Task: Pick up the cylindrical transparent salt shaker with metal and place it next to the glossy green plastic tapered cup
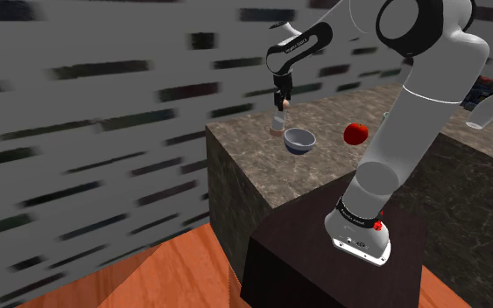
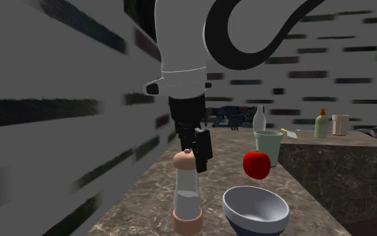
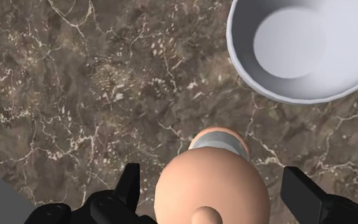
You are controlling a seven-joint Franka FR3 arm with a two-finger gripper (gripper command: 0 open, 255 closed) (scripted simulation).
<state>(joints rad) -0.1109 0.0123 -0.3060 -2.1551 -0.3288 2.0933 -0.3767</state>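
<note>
**Claw spread round shaker cap, nothing gripped**

Containers first. The bowl (image 2: 255, 209), pale grey-blue, sits empty on the brown marbled tabletop (image 3: 75, 95), just beside the salt shaker (image 2: 187, 194). The green cup (image 2: 268, 147) stands further back, past a red apple (image 2: 256, 164); can't see inside it from here. A clear bottle (image 2: 260, 119) stands behind the cup, contents not readable.

The shaker stands upright on the tabletop, near its edge. It has a see-through cylinder body w/ white salt in the lower part, a peach-coloured domed cap w/ a small knob, a matching peach base, and a grey band under the cap in the wrist view. It's well apart from the cup, w/ bowl & apple between.

The claw (image 3: 213, 175) hangs right over the shaker. Its black fingers (image 3: 130, 188) are spread either side of the cap at approx cap height, w/ a slim gap each side and no contact.
</note>
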